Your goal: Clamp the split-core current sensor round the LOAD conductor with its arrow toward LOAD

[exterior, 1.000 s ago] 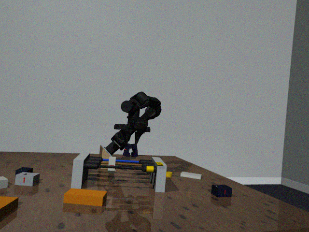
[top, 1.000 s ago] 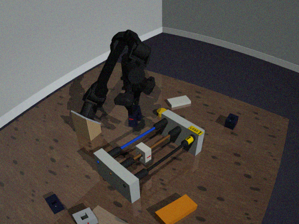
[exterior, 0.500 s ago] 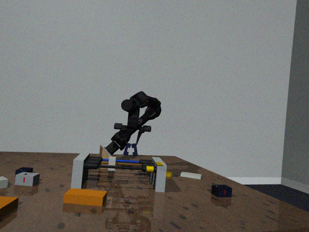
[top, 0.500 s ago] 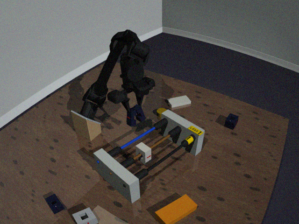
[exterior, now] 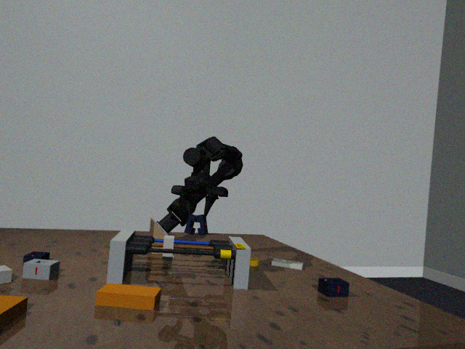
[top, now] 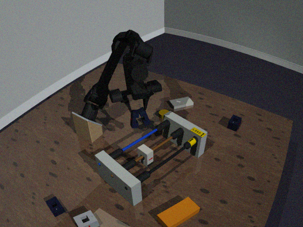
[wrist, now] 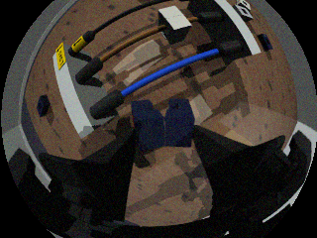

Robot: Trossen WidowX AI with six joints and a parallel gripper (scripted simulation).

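Note:
My gripper (top: 138, 110) (exterior: 197, 217) (wrist: 164, 132) is shut on the dark blue split-core sensor (top: 145, 118) (exterior: 203, 226) (wrist: 149, 130). The sensor is held in the air on the arm's side of the rack, short of the blue conductor. Its two halves stand spread, with a gap between them at the bottom. No red mark shows on it; its arrow direction cannot be told. The black LOAD conductor (top: 166, 158) (exterior: 180, 251) is the farthest from the arm and has a yellow arrow band. The LOAD label (top: 198, 132) (exterior: 240, 246) (wrist: 60, 56) is on the end block beside it.
A white sensor (top: 145, 151) (wrist: 174, 18) sits round the middle brown conductor. The blue conductor (top: 139, 139) (wrist: 168, 71) is nearest the arm. A tan board (top: 95, 130) stands by the arm's base. A yellow disc (top: 164, 113), white block (top: 182, 103) and orange block (top: 178, 212) lie around the rack.

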